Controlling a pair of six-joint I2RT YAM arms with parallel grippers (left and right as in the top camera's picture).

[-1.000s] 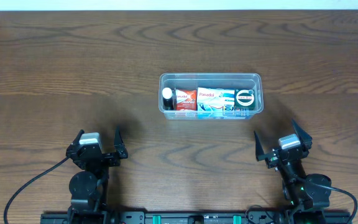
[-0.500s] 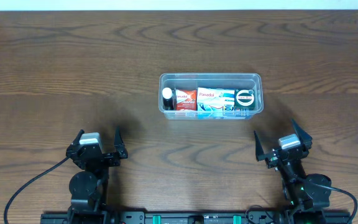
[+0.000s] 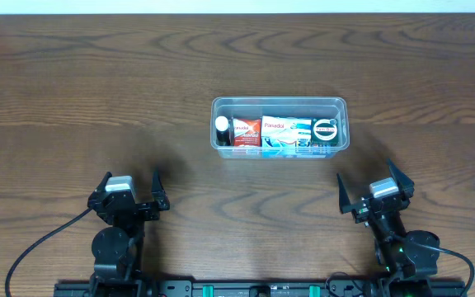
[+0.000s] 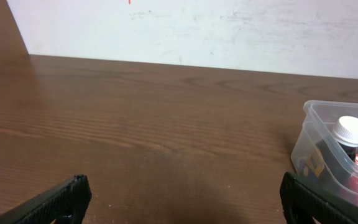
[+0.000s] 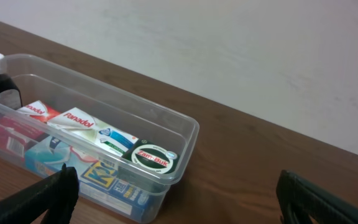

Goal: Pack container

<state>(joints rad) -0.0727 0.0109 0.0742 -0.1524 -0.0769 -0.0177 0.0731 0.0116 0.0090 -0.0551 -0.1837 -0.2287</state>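
The clear plastic container (image 3: 279,103) sits at the table's middle, a little right of centre. Inside it, from left to right, are a dark bottle with a white cap (image 3: 222,128), a red box (image 3: 246,131), a white and blue Panadol box (image 3: 285,130) and a green box (image 3: 326,129). In the right wrist view the container (image 5: 185,134) lies ahead to the left with the green box nearest. My left gripper (image 3: 131,183) rests open near the front edge, empty. On the other side my right gripper (image 3: 375,180) is open and empty too, below the container's right end.
The container's left end and the capped bottle (image 4: 352,132) show at the right edge of the left wrist view. A pale wall (image 4: 197,28) runs behind the table's far edge. Black cables (image 3: 39,247) trail from both arm bases at the front.
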